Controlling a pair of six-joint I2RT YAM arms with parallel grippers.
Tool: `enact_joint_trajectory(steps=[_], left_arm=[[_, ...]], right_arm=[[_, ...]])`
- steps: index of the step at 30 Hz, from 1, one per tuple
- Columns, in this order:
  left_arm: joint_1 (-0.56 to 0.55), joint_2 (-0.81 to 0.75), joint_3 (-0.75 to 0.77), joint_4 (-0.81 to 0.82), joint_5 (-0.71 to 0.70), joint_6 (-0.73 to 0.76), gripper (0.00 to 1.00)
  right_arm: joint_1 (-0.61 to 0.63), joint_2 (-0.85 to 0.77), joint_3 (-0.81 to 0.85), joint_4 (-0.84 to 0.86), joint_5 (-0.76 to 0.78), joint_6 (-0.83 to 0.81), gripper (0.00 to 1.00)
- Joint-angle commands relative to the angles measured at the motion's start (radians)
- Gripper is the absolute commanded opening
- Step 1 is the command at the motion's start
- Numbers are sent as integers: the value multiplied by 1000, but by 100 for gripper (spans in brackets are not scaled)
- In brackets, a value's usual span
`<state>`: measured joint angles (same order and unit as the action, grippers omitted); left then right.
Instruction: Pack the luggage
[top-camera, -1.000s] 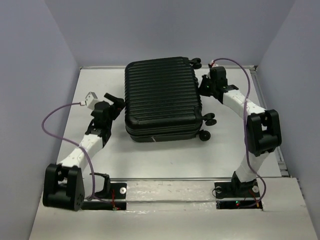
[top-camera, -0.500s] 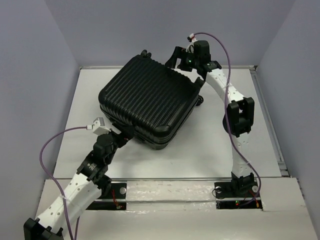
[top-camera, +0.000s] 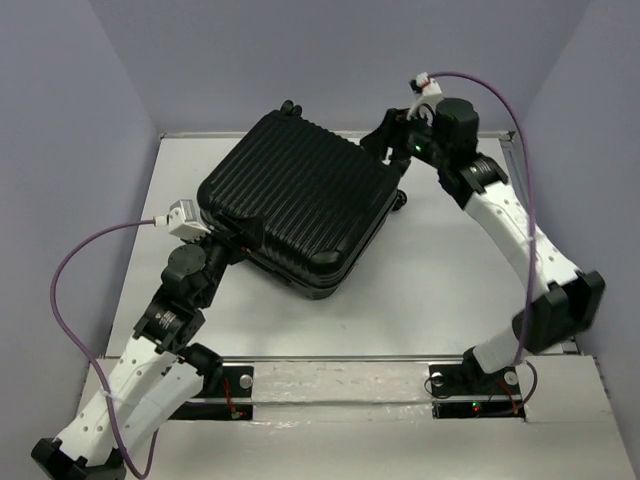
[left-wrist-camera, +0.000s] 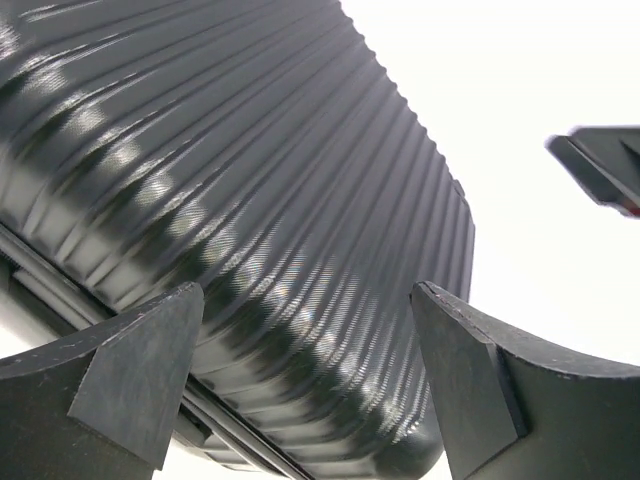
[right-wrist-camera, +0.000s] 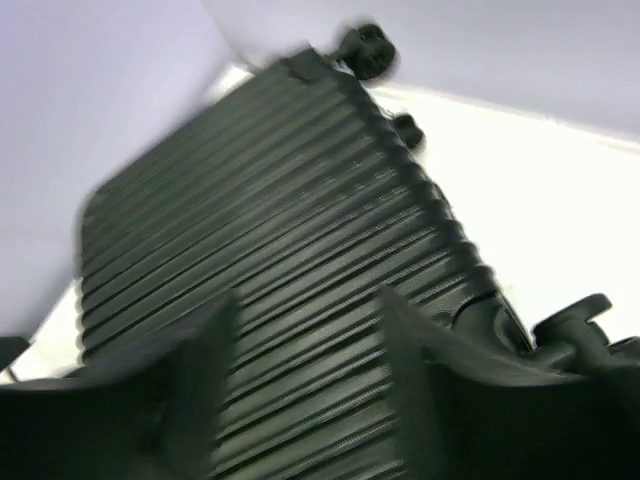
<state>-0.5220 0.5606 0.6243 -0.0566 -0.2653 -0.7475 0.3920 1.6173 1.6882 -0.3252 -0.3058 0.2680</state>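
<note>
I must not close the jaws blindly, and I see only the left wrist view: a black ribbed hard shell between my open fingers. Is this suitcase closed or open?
Observer: Closed. In the top view the large black ribbed hard-shell suitcase lies flat on the white table, turned diagonally.
Operator: Where is the other arm?
Observer: The right gripper is at the suitcase's far right corner, with its fingers apart over the shell.
Operator: And the wheels?
Observer: The small black caster wheels stick out along the far right edge, opposite the left gripper.
</note>
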Motion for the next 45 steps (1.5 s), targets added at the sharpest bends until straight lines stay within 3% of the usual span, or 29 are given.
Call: enact_joint_trajectory(steps=[1, 2, 3, 6, 9, 10, 14, 16, 21, 22, 26, 38, 41, 45], left_arm=[[-12, 45, 64, 35, 118, 89, 94], [-35, 56, 57, 49, 139, 99, 93], [-56, 67, 51, 57, 159, 109, 92], [-183, 111, 45, 100, 115, 164, 89], [-280, 102, 55, 87, 87, 194, 84], [-295, 49, 37, 17, 93, 182, 81], [-300, -8, -41, -48, 139, 165, 75], [-309, -1, -70, -52, 182, 157, 63], [-338, 7, -126, -46, 195, 131, 48], [-345, 4, -124, -52, 189, 120, 40], [-358, 21, -115, -109, 163, 93, 29], [-369, 119, -113, -58, 149, 74, 30], [-369, 127, -117, -37, 164, 69, 30], [-369, 148, -124, 15, 175, 71, 31]], right_arm=[[1, -297, -420, 262, -70, 22, 36], [1, -438, -524, 391, -119, 67, 12], [1, -503, -626, 447, -150, 94, 7], [1, -690, -1062, 639, -259, 155, 7], [1, -744, -1225, 755, -285, 183, 7], [11, -699, -1325, 806, -302, 166, 27], [21, -613, -1366, 906, -302, 137, 48], [34, -524, -1354, 956, -291, 117, 48], [71, -366, -1300, 1057, -273, 51, 49], [71, -347, -1296, 1066, -276, 43, 50], [71, -272, -1271, 1131, -320, 27, 51], [102, -139, -1197, 1190, -394, 22, 51], [113, -116, -1196, 1227, -411, 43, 45], [133, -111, -1225, 1354, -391, 106, 25]])
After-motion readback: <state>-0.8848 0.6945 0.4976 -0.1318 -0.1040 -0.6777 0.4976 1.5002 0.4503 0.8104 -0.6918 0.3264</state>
